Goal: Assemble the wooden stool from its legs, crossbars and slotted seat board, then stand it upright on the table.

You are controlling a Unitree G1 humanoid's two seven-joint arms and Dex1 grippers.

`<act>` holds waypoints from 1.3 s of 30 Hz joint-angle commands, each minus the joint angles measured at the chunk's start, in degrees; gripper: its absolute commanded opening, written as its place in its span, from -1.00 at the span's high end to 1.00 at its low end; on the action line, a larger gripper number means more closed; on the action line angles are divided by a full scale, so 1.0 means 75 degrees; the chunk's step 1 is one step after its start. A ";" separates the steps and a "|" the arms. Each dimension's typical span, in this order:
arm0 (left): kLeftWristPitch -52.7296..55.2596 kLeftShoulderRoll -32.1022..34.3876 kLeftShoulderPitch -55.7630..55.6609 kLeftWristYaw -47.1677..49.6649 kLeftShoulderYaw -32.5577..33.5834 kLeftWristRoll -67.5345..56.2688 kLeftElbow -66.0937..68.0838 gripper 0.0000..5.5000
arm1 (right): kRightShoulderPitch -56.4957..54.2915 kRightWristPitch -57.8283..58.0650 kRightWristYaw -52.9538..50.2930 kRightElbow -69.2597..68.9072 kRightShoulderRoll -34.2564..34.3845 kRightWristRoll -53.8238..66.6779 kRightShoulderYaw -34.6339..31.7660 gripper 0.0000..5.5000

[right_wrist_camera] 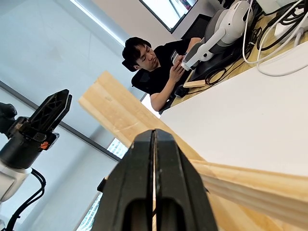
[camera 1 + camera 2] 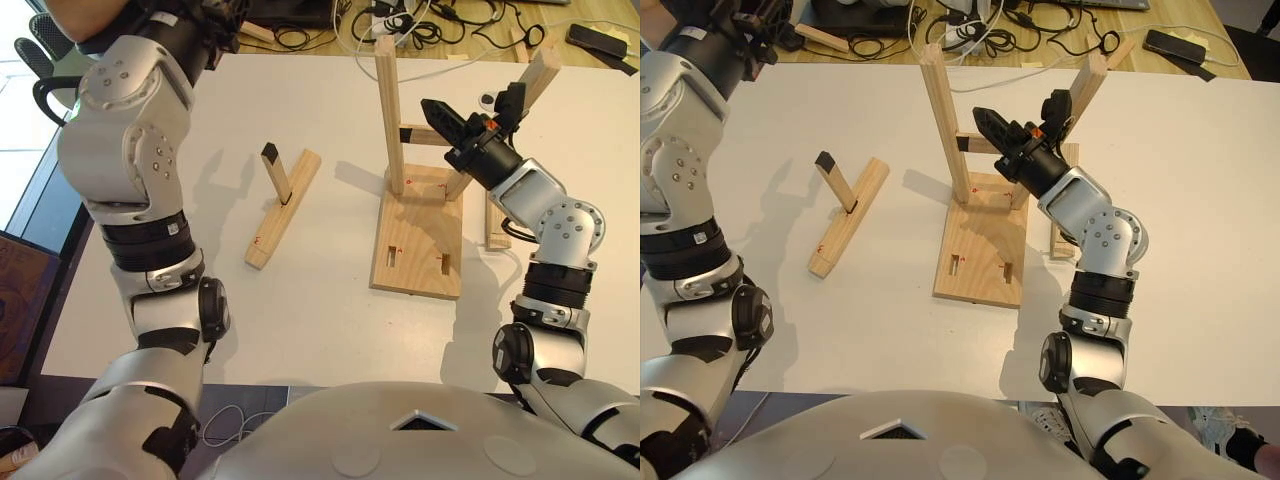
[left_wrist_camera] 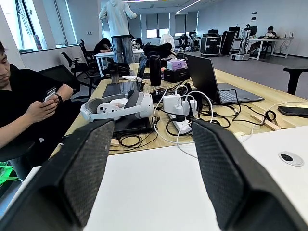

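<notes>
In the left eye view, the white tabletop (image 2: 320, 300) holds the seat board (image 2: 415, 262), which lies flat near the middle. One leg (image 2: 388, 100) stands straight up from the far end of the board. A leaning leg (image 2: 541, 68) has its foot on the board too and tips away to the right. A crossbar (image 2: 424, 136) runs between these two legs. The right hand (image 2: 437, 114) is just above that crossbar, between the legs, with its fingers pressed together and nothing in them. Well apart on the left lies a loose leg (image 2: 285, 212) with a short bar (image 2: 277, 172) sticking up out of it. Another wood piece (image 2: 495, 230) lies just beside the board on the right, partly under the right arm. In the right eye view, two small slots (image 2: 955, 264) show in the near end of the board. In the left wrist view, the left hand (image 3: 153, 132) has its fingers spread wide and holds nothing. It is over the far edge of the tabletop, facing a headset (image 3: 118, 107), a laptop (image 3: 211, 79) and cables (image 3: 185, 120) on the next desk. In the right wrist view, the dark fingers touch each other, and pale wood runs close behind them.
</notes>
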 commanded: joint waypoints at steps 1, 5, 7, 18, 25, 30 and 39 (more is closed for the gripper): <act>0.0886 -0.1135 0.1055 0.0405 -0.0035 -0.0545 -0.0854 -0.07 | 0.0057 0.0092 -0.0066 -0.0119 -0.0045 0.0014 0.0067 1.00; 0.0477 -0.1700 0.2838 0.0897 -0.0748 0.0054 -0.0251 -0.07 | 0.0013 0.0149 -0.0097 -0.0124 -0.0034 0.0030 0.0104 1.00; 0.0291 -0.1649 0.2992 0.0987 -0.0844 0.0299 0.0104 -0.07 | -0.0013 0.0130 -0.0074 -0.0106 -0.0044 -0.0016 0.0145 1.00; 0.0475 -0.1595 0.1464 0.0887 -0.0397 -0.0134 -0.1001 -0.07 | -0.0066 0.0098 0.0007 0.0157 -0.0092 -0.0001 0.0076 1.00; 0.0355 -0.1354 0.0490 0.0986 0.0593 -0.0496 -0.0994 -0.07 | -0.0001 0.0106 -0.0006 0.0077 -0.0102 0.0038 0.0051 1.00; 0.0406 -0.2122 0.2022 0.1176 0.0317 -0.0432 -0.0280 -0.07 | -0.0040 0.0044 0.0053 -0.0023 -0.0139 -0.0150 0.0265 1.00; -0.0492 -0.2277 0.2047 0.1499 0.0374 -0.0155 0.1066 -0.07 | -0.0111 0.0011 0.0100 0.0130 -0.0166 -0.0186 0.0309 1.00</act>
